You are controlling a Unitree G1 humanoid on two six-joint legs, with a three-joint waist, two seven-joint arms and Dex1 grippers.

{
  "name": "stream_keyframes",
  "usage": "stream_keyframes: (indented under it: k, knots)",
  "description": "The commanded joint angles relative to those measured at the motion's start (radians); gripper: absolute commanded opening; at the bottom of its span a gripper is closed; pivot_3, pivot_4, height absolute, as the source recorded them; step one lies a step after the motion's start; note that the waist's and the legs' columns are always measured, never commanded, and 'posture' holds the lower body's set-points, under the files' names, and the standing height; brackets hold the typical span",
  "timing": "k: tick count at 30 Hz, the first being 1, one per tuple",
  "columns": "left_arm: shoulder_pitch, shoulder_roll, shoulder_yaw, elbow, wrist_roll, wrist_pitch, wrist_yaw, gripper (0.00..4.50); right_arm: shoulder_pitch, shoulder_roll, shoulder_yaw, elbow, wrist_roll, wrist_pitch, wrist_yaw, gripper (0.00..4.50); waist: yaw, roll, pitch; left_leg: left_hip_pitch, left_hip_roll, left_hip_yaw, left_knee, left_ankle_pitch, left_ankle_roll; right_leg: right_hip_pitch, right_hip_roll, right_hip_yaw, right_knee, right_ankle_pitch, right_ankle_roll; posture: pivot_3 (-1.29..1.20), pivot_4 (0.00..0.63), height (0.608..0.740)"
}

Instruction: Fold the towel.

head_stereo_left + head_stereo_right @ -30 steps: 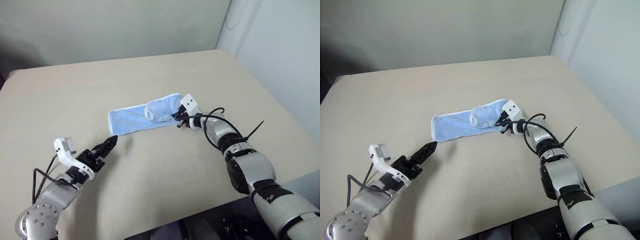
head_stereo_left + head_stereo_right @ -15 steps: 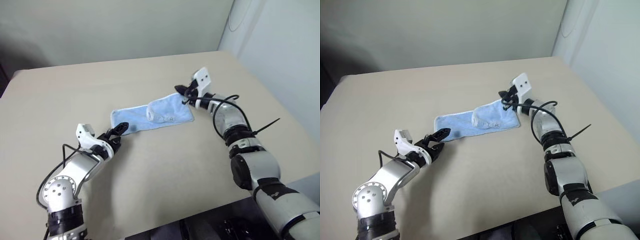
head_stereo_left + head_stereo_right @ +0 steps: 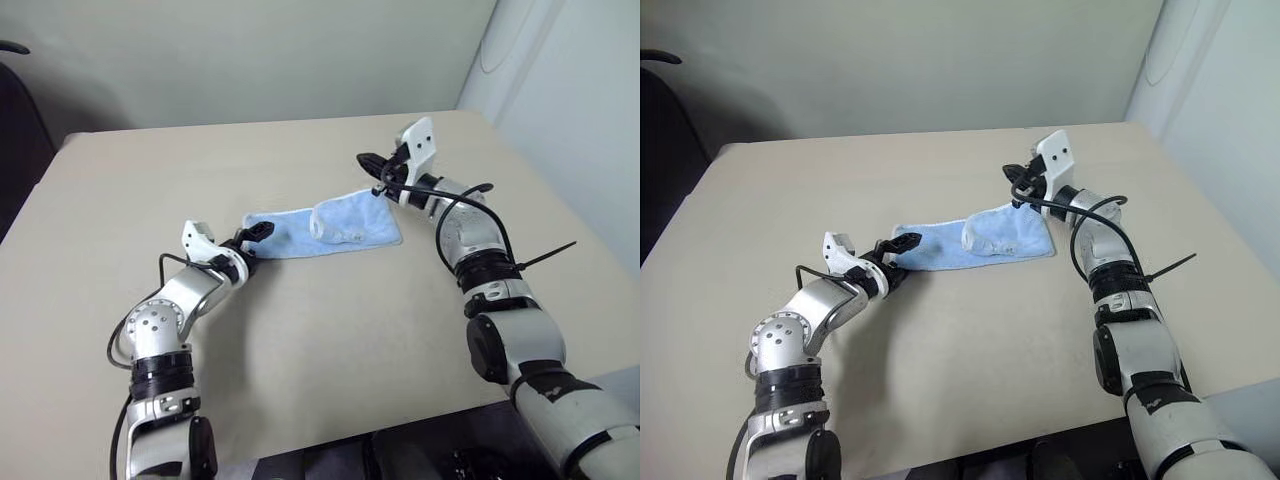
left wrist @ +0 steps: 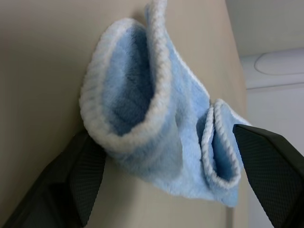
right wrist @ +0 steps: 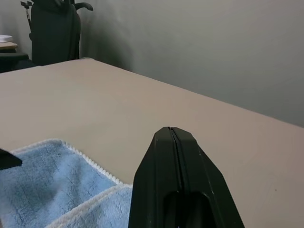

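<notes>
The light-blue towel (image 3: 330,222) lies stretched across the middle of the beige table, with its right part folded over toward the left. My left gripper (image 3: 260,232) is open at the towel's left end. In the left wrist view, that curled, white-hemmed end (image 4: 142,123) sits between the two black fingers (image 4: 76,175). My right gripper (image 3: 367,160) hovers shut and empty above the towel's far right corner. In the right wrist view, the towel (image 5: 52,175) lies below and beside the closed fingertips (image 5: 173,161).
The towel rests on a beige table (image 3: 320,340), whose right edge runs near a pale wall and whose near edge is close to me. A dark chair (image 3: 15,110) stands beyond the far left corner.
My left gripper has moved forward to the towel's left end. My right gripper has left the towel's right end and risen above it; that end now lies flat. The camera has also shifted.
</notes>
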Motion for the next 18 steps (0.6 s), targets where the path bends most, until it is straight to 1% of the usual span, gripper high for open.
stream_keyframes:
  k: [1, 2, 5, 6, 7, 10, 11, 15, 18]
  knots:
    - [0.0, -0.013, 0.016, 0.065, 0.074, -0.022, -0.014, 3.58, -0.003, 0.002, -0.004, -0.069, 0.021, 0.001, -0.016, 0.0, 0.0, 0.0, 0.0, 0.0, 0.0, 0.0, 0.0, 0.001, -0.001, 0.0, 0.0, 0.0, 0.0, 0.0, 0.0, 0.0, 0.15, 0.74]
    - [-0.001, -0.015, 0.02, 0.061, 0.081, -0.02, -0.018, 3.3, -0.001, 0.003, -0.003, -0.074, 0.021, 0.003, -0.018, 0.0, 0.0, 0.0, 0.0, 0.0, 0.0, 0.0, 0.0, 0.002, -0.004, 0.0, 0.0, 0.0, 0.0, 0.0, 0.0, 0.0, 0.15, 0.74]
    - [0.0, -0.024, 0.034, 0.042, 0.096, -0.011, -0.03, 2.2, 0.004, 0.005, -0.001, -0.086, 0.022, 0.007, -0.019, 0.0, 0.0, 0.0, 0.0, 0.0, 0.0, 0.001, -0.002, 0.002, -0.004, -0.001, 0.001, 0.0, -0.001, 0.0, 0.0, 0.0, 0.15, 0.74]
    - [0.001, -0.026, 0.038, 0.032, 0.101, -0.007, -0.034, 1.71, 0.005, 0.005, -0.001, -0.088, 0.022, 0.008, -0.019, 0.0, 0.0, 0.0, 0.0, -0.001, 0.0, 0.0, -0.002, 0.002, -0.004, -0.001, 0.001, 0.0, -0.002, 0.0, 0.0, 0.0, 0.15, 0.74]
    - [0.002, -0.028, 0.04, 0.021, 0.105, -0.005, -0.04, 1.48, 0.006, 0.006, -0.001, -0.089, 0.022, 0.009, -0.02, 0.0, 0.0, 0.0, 0.0, -0.001, 0.0, 0.001, -0.002, 0.002, -0.004, -0.002, 0.001, 0.0, -0.002, 0.0, 0.0, 0.0, 0.15, 0.74]
    - [0.002, -0.032, 0.042, -0.019, 0.114, 0.0, -0.061, 0.32, 0.009, 0.008, 0.001, -0.095, 0.022, 0.011, -0.021, 0.0, -0.002, 0.0, 0.0, -0.003, 0.001, 0.001, -0.003, 0.002, -0.005, -0.004, 0.002, 0.001, -0.004, 0.0, 0.0, 0.0, 0.15, 0.74]
    - [0.001, -0.032, 0.042, -0.035, 0.117, 0.0, -0.072, 0.04, 0.009, 0.009, 0.001, -0.096, 0.021, 0.012, -0.023, 0.0, -0.002, 0.0, 0.0, -0.003, 0.001, 0.001, -0.004, 0.002, -0.005, -0.004, 0.002, 0.001, -0.004, 0.0, 0.0, 0.0, 0.15, 0.74]
    - [-0.019, -0.01, 0.014, -0.118, 0.149, 0.0, -0.156, 0.04, 0.014, 0.007, 0.001, -0.104, 0.022, 0.015, -0.023, 0.0, -0.002, -0.001, 0.001, -0.006, 0.001, 0.001, -0.007, 0.002, -0.005, -0.008, 0.003, 0.001, -0.006, 0.0, 0.0, 0.0, 0.15, 0.74]
    - [-0.102, 0.041, -0.064, -0.186, 0.224, 0.005, -0.267, 0.04, 0.029, -0.012, -0.006, -0.108, 0.02, 0.02, -0.03, 0.0, -0.002, -0.001, 0.001, -0.01, 0.002, 0.0, -0.007, 0.002, -0.006, -0.01, 0.003, 0.0, -0.007, 0.0, 0.0, 0.0, 0.15, 0.74]
